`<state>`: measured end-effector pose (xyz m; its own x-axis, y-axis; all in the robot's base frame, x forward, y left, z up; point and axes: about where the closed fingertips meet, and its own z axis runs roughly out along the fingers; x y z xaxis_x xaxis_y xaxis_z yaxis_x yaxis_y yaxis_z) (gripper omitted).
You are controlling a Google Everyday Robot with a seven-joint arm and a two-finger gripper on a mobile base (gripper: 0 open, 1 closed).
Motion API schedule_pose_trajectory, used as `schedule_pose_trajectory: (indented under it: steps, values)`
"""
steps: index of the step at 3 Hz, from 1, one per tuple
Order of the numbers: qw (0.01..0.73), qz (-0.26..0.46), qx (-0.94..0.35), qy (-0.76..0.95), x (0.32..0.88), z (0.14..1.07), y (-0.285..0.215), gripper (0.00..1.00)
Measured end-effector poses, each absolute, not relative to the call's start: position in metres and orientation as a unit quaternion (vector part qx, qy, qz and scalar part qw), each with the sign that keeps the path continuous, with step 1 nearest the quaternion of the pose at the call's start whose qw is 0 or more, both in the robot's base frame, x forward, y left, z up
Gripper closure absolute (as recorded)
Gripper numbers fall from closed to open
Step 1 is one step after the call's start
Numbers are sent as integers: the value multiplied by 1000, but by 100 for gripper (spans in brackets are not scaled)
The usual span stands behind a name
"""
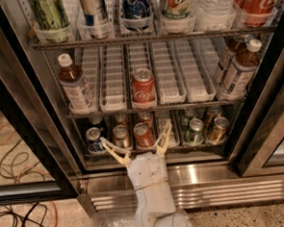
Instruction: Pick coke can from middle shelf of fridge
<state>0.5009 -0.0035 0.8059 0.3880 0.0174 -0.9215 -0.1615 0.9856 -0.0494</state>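
The coke can (143, 88) is red with white script and a silver top. It stands upright at the front of a white slotted lane tray on the middle shelf (170, 105) of the fridge (155, 175). My gripper (136, 141) is open and empty, its cream fingers (165, 139) spread wide. It sits below the coke can, level with the bottom rack of small cans, just in front of the fridge opening. My white arm rises from the bottom edge of the view.
Brown tea bottles stand at the left (75, 85) and right (239, 67) ends of the middle shelf. The top rack holds tall cans and big red cans (260, 0). Small mixed cans (193, 130) crowd the bottom rack. Black door frames (29, 117) flank the opening. Cables (13, 142) lie on the floor at left.
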Motion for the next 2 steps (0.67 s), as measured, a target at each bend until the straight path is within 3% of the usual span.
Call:
schedule_pose_trajectory:
  steps: [2]
  values:
    - [844,48,-69,530,509,818,4,0]
